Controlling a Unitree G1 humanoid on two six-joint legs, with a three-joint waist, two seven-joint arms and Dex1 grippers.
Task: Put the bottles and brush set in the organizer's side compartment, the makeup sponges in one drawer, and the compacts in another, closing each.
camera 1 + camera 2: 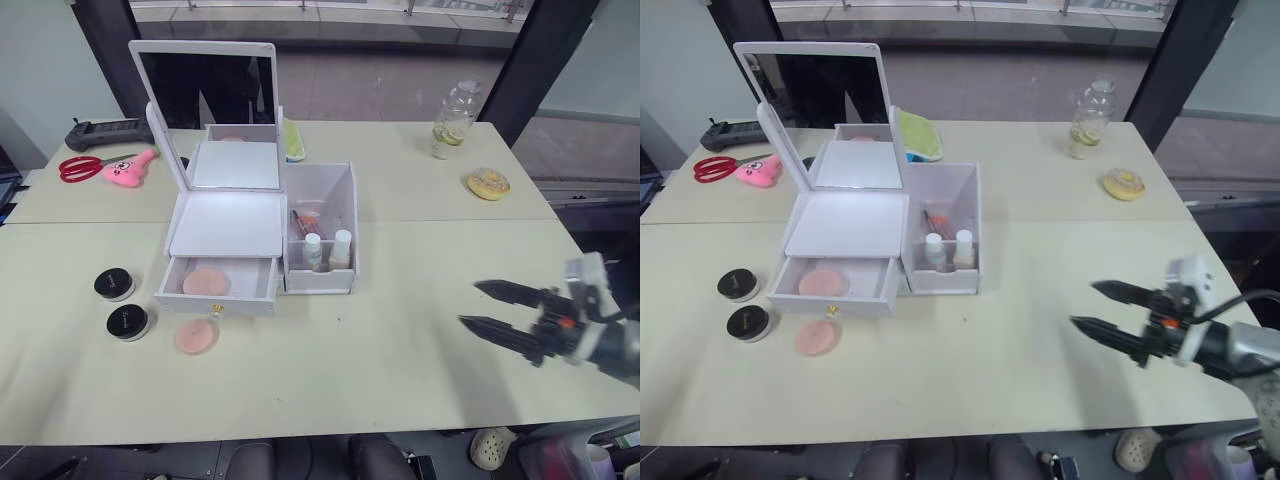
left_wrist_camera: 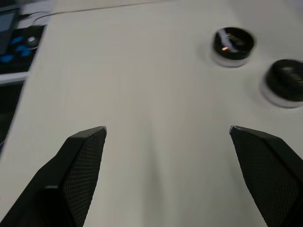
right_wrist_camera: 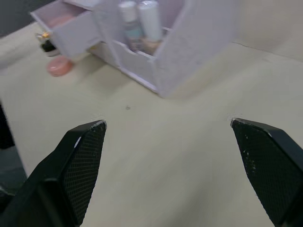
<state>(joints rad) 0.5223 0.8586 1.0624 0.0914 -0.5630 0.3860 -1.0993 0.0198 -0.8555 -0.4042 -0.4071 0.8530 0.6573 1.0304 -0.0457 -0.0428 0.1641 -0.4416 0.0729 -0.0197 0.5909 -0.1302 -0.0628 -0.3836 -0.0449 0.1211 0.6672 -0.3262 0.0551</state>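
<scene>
1. Big pale table, two slabs butted together, carrying everything.
2. White organizer well off to the left of the right gripper and a bit farther from the robot; mirror standing upright at the back.
3. Side compartment on the organizer's near-to-gripper side, holding both bottles upright at the front, white caps up, with the brush set tucked just behind them. Same bin seen straight ahead of the right fingers in the right wrist view, well apart from them.
4. Lower drawer pulled out, gold knob at the front, one pink makeup sponge lying flat inside.
5. Right gripper hovering over bare table, spread wide, nothing between the fingers, tips aimed toward the organizer.
6. Left gripper also wide apart and empty, over bare tabletop in the left wrist view, with the two compacts ahead of it and off toward one finger, not touching.
7. Second makeup sponge out on the table just in front of the open drawer, far left of the right gripper.
8. Both compacts sitting side by side left of the drawer, black lids up, close together but apart.
9. Background stuff: drink bottle, donut-looking thing, red scissors — all beyond the right gripper.
</scene>
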